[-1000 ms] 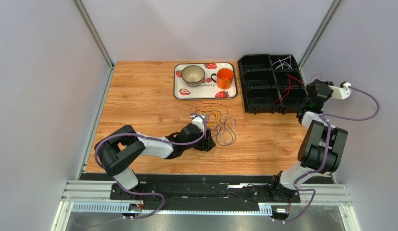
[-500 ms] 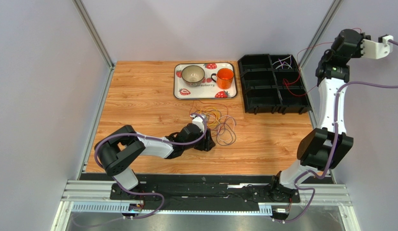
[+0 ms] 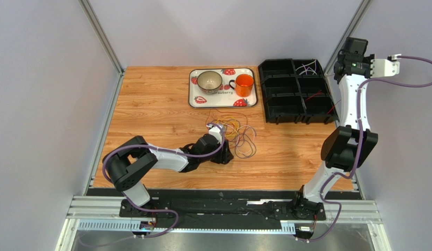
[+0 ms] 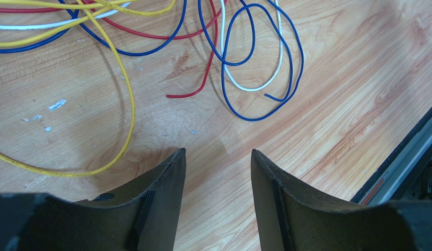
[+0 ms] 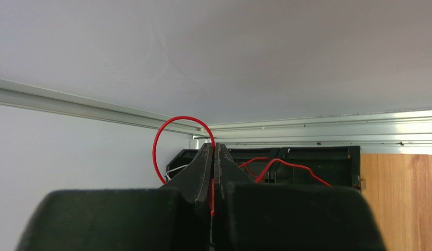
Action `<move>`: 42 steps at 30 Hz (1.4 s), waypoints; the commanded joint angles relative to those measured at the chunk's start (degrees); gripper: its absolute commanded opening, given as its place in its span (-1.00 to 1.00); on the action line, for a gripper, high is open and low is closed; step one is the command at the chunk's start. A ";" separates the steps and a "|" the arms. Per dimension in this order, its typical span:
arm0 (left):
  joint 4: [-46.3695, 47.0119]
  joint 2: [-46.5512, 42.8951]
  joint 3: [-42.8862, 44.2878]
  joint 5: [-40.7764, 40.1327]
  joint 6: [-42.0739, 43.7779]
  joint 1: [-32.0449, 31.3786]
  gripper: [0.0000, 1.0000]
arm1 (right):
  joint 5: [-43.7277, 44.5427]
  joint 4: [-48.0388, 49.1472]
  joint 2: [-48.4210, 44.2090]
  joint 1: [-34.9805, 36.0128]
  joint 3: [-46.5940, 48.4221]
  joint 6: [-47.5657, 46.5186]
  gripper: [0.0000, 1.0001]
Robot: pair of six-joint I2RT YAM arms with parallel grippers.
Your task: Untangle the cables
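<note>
A loose heap of cables (image 3: 239,133) lies near the middle of the tabletop (image 3: 150,104), yellow, red, blue, white and purple loops crossing one another. The left end effector (image 4: 218,154) sits low just at the near edge of that heap, its jaws apart and nothing between them. From its wrist, a yellow cable (image 4: 130,99) curves beside the left finger, and a blue cable (image 4: 288,57), a white cable (image 4: 279,52) and a red end (image 4: 202,78) lie on the wood just ahead.

The right end effector (image 5: 212,151) is raised over the far right corner, jaws closed on a red cable (image 5: 156,137) that arches up from the fingertips. Below it a black divided box (image 3: 294,89) stands in that corner, with red strands (image 3: 318,95) in its right-hand compartments and pale strands (image 3: 307,67) in the far right one.

At the far edge a strawberry tray (image 3: 223,103) holds a bowl (image 3: 209,80) and an orange mug (image 3: 244,83).
</note>
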 commanded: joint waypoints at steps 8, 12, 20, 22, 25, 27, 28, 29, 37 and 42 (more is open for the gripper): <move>-0.80 -1.44 1.74 -0.72 1.01 -0.32 0.13 | -13.83 -0.05 1.02 0.19 -5.38 5.88 -1.00; -0.97 -1.88 1.47 -0.72 1.19 -0.32 0.13 | -12.35 -0.15 2.95 1.77 -6.52 3.78 -1.00; -0.89 -1.80 1.47 -0.45 1.01 -0.32 0.13 | -15.86 30.24 2.52 3.98 -21.01 -15.39 -1.00; -0.97 -1.62 1.56 -0.72 1.01 -0.32 0.13 | -17.95 35.24 2.43 3.19 -24.87 -16.17 -1.00; -1.68 -1.18 2.17 -0.63 1.19 -0.32 0.12 | -30.83 46.47 2.69 1.61 -29.97 -16.36 -1.00; -1.94 -0.83 2.53 -0.63 1.27 -0.32 0.12 | -35.87 51.51 3.83 0.47 -34.37 -14.87 -1.00; -2.03 -0.83 2.70 -0.63 1.27 -0.32 0.12 | -39.46 57.71 4.18 -0.50 -36.13 -13.56 -1.00; -2.12 -0.74 2.70 -0.63 1.27 -0.32 0.12 | -40.89 60.47 4.62 -0.94 -38.49 -13.19 -1.00; -2.91 -0.39 3.58 -0.98 1.80 -0.32 0.12 | -47.84 67.08 3.32 -2.27 -43.69 -15.47 -0.95; -2.91 -0.39 3.32 -0.81 1.71 -0.32 0.12 | -48.11 66.92 4.97 -2.44 -41.51 -17.93 -0.87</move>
